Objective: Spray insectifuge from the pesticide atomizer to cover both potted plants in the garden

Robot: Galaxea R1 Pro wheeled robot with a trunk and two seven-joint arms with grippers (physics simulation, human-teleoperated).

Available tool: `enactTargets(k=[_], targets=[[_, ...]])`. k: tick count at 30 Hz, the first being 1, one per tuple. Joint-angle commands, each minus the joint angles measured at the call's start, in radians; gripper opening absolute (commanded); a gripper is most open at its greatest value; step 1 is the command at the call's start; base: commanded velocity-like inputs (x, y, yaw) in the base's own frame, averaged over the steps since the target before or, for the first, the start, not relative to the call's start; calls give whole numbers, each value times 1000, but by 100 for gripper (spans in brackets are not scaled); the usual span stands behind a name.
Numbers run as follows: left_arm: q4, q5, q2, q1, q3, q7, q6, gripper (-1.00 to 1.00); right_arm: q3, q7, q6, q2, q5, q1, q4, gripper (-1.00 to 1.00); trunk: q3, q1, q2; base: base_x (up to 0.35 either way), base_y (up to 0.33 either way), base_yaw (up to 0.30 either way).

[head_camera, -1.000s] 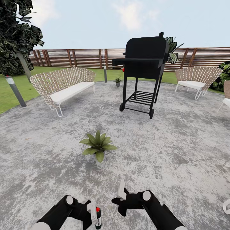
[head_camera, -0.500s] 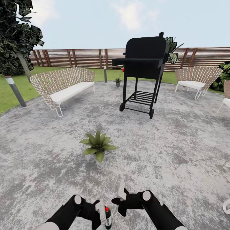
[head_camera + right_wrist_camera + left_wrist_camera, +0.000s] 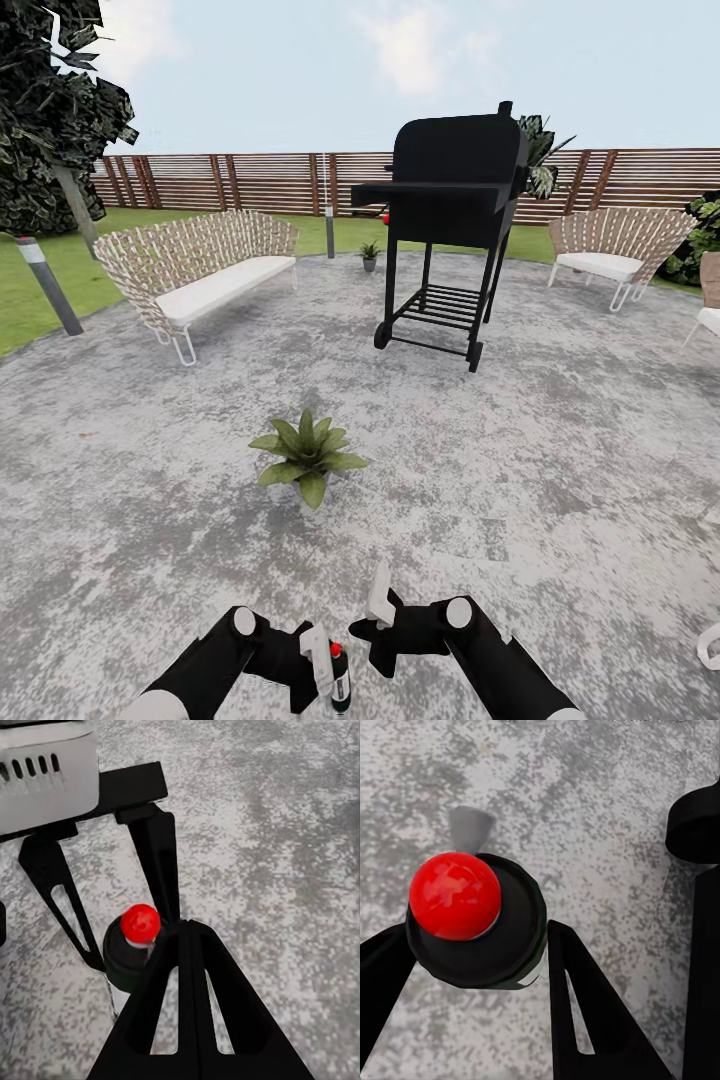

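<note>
The pesticide atomizer (image 3: 340, 682), a dark slim bottle with a red top, stands upright in my left gripper (image 3: 328, 678) at the bottom of the head view. In the left wrist view the black fingers (image 3: 577, 997) are shut on either side of the atomizer (image 3: 472, 922). My right gripper (image 3: 379, 603) sits just right of it, shut and holding nothing, and its joined fingertips (image 3: 191, 930) nearly touch the bottle (image 3: 137, 941). The broad-leaved potted plant (image 3: 307, 456) stands on the patio a short way ahead. The thinner potted plant (image 3: 370, 253) is far off by the lawn edge.
A black grill (image 3: 455, 195) on wheels stands ahead to the right. A wicker sofa (image 3: 195, 265) is at the left, a wicker chair (image 3: 612, 245) at the right and a grey bollard (image 3: 48, 285) on the lawn. The brown slatted fence (image 3: 250, 182) closes the back.
My left gripper has carried the atomizer to the right, close to the right gripper, and raised it a little. The right arm and the view have stayed put.
</note>
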Motion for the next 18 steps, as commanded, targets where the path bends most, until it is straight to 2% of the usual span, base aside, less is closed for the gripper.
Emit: enactTargets(k=[1,18], targets=[[-1,-9,0,-3,1,-2,-8,-100,-1,2,-4,0,9,0,-1,-100,-1,0,0,0,0,0],[-1,2,-1,-9,4,-6,-10,-100,-1,2,-4,0,9,0,-1,-100,-1,0,0,0,0,0]])
